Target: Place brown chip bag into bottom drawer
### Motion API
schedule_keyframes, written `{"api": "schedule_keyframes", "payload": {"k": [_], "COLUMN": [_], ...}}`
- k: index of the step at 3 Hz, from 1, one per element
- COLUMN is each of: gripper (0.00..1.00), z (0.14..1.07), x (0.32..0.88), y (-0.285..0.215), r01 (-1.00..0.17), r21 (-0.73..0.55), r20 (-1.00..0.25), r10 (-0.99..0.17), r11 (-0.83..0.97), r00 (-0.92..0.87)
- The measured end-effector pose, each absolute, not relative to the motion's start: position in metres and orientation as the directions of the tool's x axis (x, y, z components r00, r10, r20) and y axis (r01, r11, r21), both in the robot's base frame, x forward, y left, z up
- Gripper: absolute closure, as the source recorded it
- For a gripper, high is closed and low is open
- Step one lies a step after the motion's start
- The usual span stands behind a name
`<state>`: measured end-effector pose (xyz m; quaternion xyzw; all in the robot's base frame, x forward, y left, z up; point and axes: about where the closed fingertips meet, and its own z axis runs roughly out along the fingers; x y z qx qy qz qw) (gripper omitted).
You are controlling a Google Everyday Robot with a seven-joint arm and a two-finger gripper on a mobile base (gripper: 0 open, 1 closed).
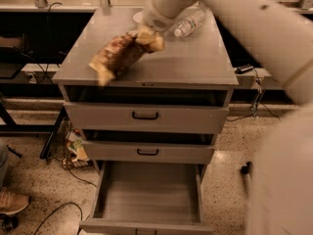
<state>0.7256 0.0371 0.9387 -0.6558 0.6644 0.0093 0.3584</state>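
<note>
The arm (234, 18) reaches in from the upper right, its gripper (149, 31) at top centre clamped on the upper end of the tilted bag (117, 57). The drawer (146, 195) stands open at bottom centre.

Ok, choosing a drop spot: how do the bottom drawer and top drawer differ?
The bottom drawer is pulled far out, its grey floor showing; the top drawer is barely out. The top drawer's front shows a black handle; the bottom drawer's front is mostly cut off. Both are grey metal. The gripper holds the brown chip bag above the cabinet top.
</note>
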Motion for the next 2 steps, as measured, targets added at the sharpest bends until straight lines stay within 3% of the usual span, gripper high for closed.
{"api": "schedule_keyframes", "payload": {"k": [1, 2], "gripper": [1.00, 1.00], "z": [0.975, 0.959], "x": [0.676, 0.656], "y": [-0.013, -0.039], "r01": [-0.836, -0.838], "r21": [-0.480, -0.466], "r20": [-0.541, -0.513], "r10": [-0.840, -0.858], "r11": [0.268, 0.284], "r00": [0.041, -0.006]}}
